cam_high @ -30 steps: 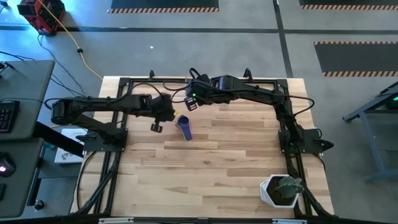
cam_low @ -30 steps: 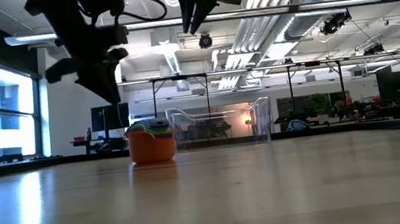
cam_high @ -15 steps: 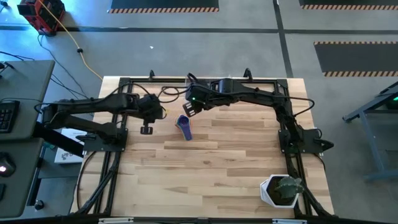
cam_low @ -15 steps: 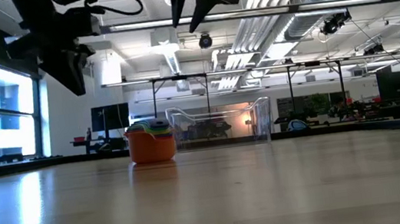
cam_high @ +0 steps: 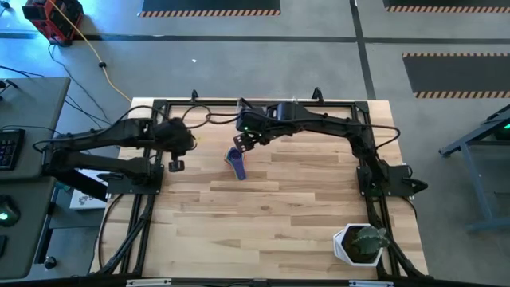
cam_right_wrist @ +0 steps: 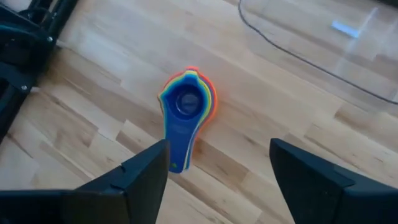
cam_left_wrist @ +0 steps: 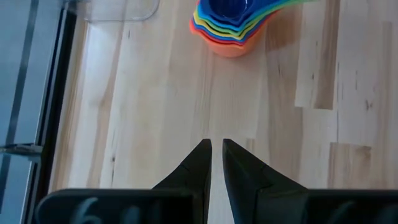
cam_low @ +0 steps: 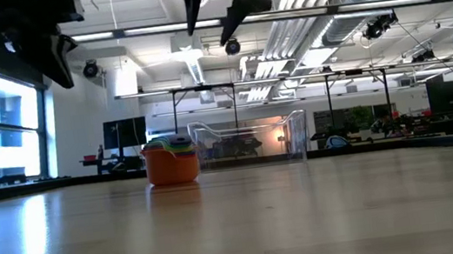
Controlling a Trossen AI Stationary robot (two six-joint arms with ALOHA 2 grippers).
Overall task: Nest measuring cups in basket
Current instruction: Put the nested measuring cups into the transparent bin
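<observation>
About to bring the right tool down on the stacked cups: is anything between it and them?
Nothing visible. The right tool hangs open above the nested cups, with only bare table around them. The clear basket sits apart, beyond the stack.

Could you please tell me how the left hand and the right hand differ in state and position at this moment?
The left hand has its fingers nearly shut, while the right hand is wide open. The right hand hovers over the nested measuring cups, looking down on them; the left hand sits off to the side, with the cups ahead of it. Both are empty and raised above the table.
</observation>
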